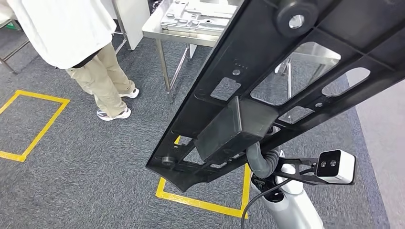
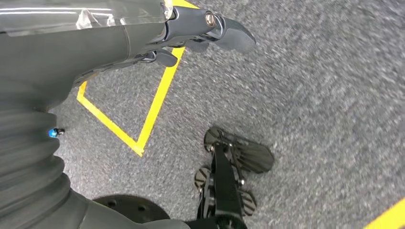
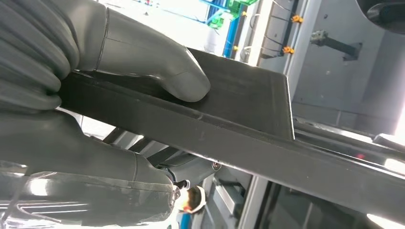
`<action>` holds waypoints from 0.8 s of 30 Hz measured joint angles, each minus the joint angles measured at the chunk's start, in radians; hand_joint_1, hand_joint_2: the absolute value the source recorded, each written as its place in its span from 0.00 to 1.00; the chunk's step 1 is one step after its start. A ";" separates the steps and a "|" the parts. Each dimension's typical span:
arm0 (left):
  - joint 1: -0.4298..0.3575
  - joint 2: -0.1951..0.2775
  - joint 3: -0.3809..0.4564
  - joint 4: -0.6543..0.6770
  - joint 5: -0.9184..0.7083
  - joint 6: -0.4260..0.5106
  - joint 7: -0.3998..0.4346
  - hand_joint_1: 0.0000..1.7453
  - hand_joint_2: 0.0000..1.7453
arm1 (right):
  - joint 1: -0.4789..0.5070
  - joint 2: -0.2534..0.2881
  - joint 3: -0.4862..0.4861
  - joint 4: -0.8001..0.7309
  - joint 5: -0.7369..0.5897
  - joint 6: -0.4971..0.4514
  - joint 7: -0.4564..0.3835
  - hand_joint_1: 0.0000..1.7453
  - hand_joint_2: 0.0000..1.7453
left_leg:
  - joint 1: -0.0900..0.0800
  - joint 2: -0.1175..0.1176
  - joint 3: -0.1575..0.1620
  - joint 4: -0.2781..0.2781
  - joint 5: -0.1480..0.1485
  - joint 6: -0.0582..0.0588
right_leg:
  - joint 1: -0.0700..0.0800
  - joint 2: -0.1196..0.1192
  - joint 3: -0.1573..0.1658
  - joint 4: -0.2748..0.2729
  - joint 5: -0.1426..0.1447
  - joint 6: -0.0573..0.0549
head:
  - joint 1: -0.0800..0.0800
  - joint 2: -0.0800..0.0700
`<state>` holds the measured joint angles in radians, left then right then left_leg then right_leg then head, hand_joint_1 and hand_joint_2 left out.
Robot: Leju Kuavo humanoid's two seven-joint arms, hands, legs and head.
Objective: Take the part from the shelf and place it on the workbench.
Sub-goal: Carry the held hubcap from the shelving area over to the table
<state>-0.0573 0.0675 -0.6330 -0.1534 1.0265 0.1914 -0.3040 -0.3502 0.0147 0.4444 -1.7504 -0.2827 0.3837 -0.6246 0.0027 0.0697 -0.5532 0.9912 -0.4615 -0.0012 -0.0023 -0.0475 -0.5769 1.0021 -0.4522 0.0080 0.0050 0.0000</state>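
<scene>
A long black plastic part [image 1: 258, 38] with several cut-outs and a box-shaped block [image 1: 234, 126] runs slanting across the head view, above the carpet. My right hand [image 3: 95, 95] grips it at the lower end: the thick grey thumb [image 3: 162, 67] presses on one face of the part [image 3: 248, 129] and the fingers wrap the other side. In the head view the part hides that hand, and just its ribbed wrist [image 1: 261, 161] shows. My left hand [image 2: 200, 28] hangs over the floor, fingers apart and holding nothing. The steel workbench [image 1: 157, 29] stands ahead at the top.
A silver metal plate [image 1: 196, 16] lies on the workbench. A person in a white coat [image 1: 71, 38] stands left of it, feet on the grey carpet. Yellow tape squares [image 1: 200, 202] [image 1: 43, 124] mark the floor.
</scene>
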 joint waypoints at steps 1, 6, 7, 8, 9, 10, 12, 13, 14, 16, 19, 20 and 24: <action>0.000 0.000 0.000 0.000 0.000 -0.001 0.000 0.00 1.00 | 0.000 0.000 0.000 0.000 0.000 0.000 0.000 1.00 1.00 | -0.001 0.006 0.001 0.000 -0.001 -0.005 | 0.002 0.007 -0.002 -0.002 -0.001 -0.005 | -0.001 0.000; -0.001 0.000 -0.003 0.000 -0.001 -0.012 -0.008 0.00 1.00 | -0.004 0.003 0.000 -0.001 0.001 0.001 -0.001 1.00 1.00 | 0.007 -0.039 -0.042 0.113 -0.077 -0.032 | -0.008 0.040 0.001 -0.017 0.014 -0.030 | -0.007 0.000; 0.000 0.001 -0.004 0.000 -0.001 -0.015 -0.010 0.00 1.00 | -0.004 0.005 0.000 -0.001 0.003 -0.002 -0.002 1.00 1.00 | 0.008 -0.052 -0.076 0.187 -0.113 -0.035 | -0.007 0.046 0.000 -0.017 0.014 -0.032 | -0.009 0.000; 0.001 0.002 -0.004 0.000 -0.001 -0.017 -0.012 0.00 1.00 | -0.003 0.005 0.000 -0.001 0.005 -0.004 -0.003 1.00 1.00 | 0.009 -0.058 -0.109 0.254 -0.137 -0.038 | -0.007 0.052 -0.001 -0.016 0.014 -0.033 | -0.010 0.000; 0.003 0.002 -0.006 0.000 -0.001 -0.018 -0.013 0.00 1.00 | -0.002 0.006 0.000 -0.001 0.007 -0.007 -0.004 1.00 1.00 | 0.009 -0.060 -0.130 0.293 -0.144 -0.038 | -0.006 0.058 -0.001 -0.015 0.013 -0.034 | -0.011 0.000; 0.004 0.002 -0.007 0.000 -0.001 -0.019 -0.015 0.00 1.00 | -0.001 0.006 0.000 -0.001 0.008 -0.008 -0.005 1.00 1.00 | 0.009 -0.060 -0.133 0.292 -0.129 -0.038 | -0.006 0.063 -0.001 -0.013 0.012 -0.033 | -0.011 0.000; 0.005 0.003 -0.009 0.000 -0.001 -0.020 -0.019 0.00 1.00 | 0.000 0.006 0.000 -0.003 0.010 -0.009 -0.007 1.00 1.00 | 0.009 -0.062 -0.081 0.173 -0.055 -0.033 | -0.006 0.073 0.002 -0.009 0.008 -0.030 | -0.011 0.000; 0.004 0.005 -0.010 0.000 -0.001 -0.021 -0.020 0.00 1.00 | 0.000 0.006 0.000 -0.006 0.011 -0.010 -0.009 1.00 1.00 | 0.007 -0.065 -0.047 0.099 -0.026 -0.028 | -0.004 0.076 0.003 -0.007 0.006 -0.027 | -0.011 0.000; 0.003 0.006 -0.010 0.000 -0.002 -0.021 -0.021 0.00 1.00 | 0.000 0.006 0.000 -0.009 0.012 -0.011 -0.010 1.00 1.00 | 0.006 -0.067 -0.022 0.043 -0.007 -0.023 | -0.003 0.079 0.003 -0.005 0.004 -0.022 | -0.011 0.000; 0.001 0.007 -0.012 0.000 -0.002 -0.021 -0.022 0.00 1.00 | 0.000 0.006 0.000 -0.014 0.015 -0.013 -0.012 1.00 1.00 | 0.001 -0.071 -0.006 0.005 -0.005 -0.012 | -0.001 0.081 0.001 -0.005 0.003 -0.013 | -0.011 0.000; 0.000 0.007 -0.015 0.000 -0.002 -0.022 -0.022 0.00 1.00 | 0.002 0.006 -0.001 -0.022 0.016 -0.014 -0.012 1.00 1.00 | 0.006 -0.068 0.000 -0.004 -0.001 0.006 | -0.001 0.078 -0.002 0.008 -0.009 0.003 | -0.009 0.000; 0.000 0.007 -0.016 0.000 -0.003 -0.023 -0.022 0.00 1.00 | 0.001 0.006 -0.002 -0.026 0.016 -0.014 -0.013 1.00 1.00 | 0.009 -0.066 0.004 -0.009 0.000 0.012 | -0.001 0.074 -0.017 0.040 -0.027 0.007 | -0.008 0.000; 0.002 0.008 -0.018 0.000 -0.005 -0.024 -0.022 0.00 1.00 | 0.008 0.005 -0.003 -0.031 0.017 -0.014 -0.014 1.00 1.00 | 0.007 -0.061 0.012 -0.010 -0.011 0.021 | -0.004 0.059 -0.160 0.292 -0.116 0.016 | -0.004 0.000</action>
<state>-0.0553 0.0751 -0.6507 -0.1531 1.0216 0.1676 -0.3262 -0.3425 0.0198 0.4417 -1.7815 -0.2654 0.3692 -0.6390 0.0100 0.0088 -0.5409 0.9813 -0.4730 0.0202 -0.0065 0.0117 -0.7365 1.2943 -0.5680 0.0238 0.0009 -0.0001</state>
